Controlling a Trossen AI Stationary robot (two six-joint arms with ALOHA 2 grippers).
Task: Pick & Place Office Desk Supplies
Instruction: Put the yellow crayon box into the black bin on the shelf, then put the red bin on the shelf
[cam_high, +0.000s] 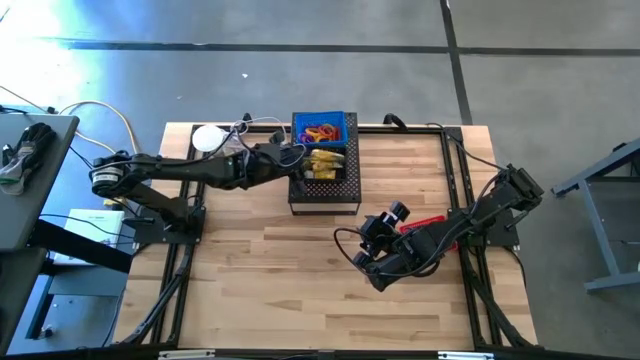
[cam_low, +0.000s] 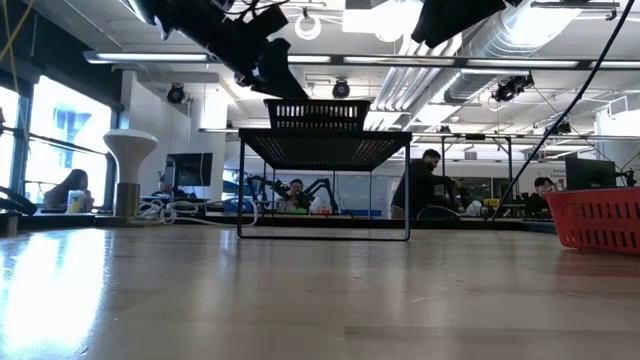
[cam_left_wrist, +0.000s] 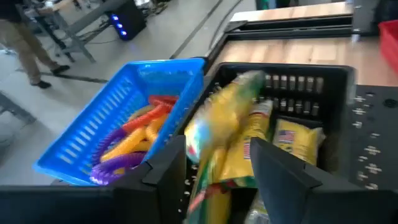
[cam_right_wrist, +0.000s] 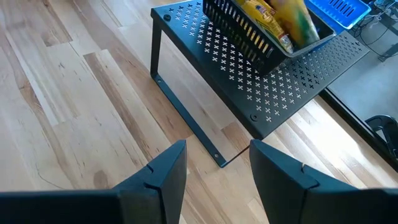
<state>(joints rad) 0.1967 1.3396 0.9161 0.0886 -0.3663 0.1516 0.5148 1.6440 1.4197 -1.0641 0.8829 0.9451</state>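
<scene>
Left fingers (cam_left_wrist: 214, 171): over the black basket (cam_left_wrist: 339, 81) on the far shelf, letting go of a yellow packet (cam_left_wrist: 214, 127).
Packet axis: running lengthwise out from the fingers, dropping into the basket.
Right fingers (cam_right_wrist: 214, 162): open, idle over the worktop (cam_right_wrist: 68, 106).

Blue basket (cam_high: 322, 130); yellow packets (cam_high: 326, 163); blk perforated shelf (cam_right_wrist: 292, 74).
</scene>
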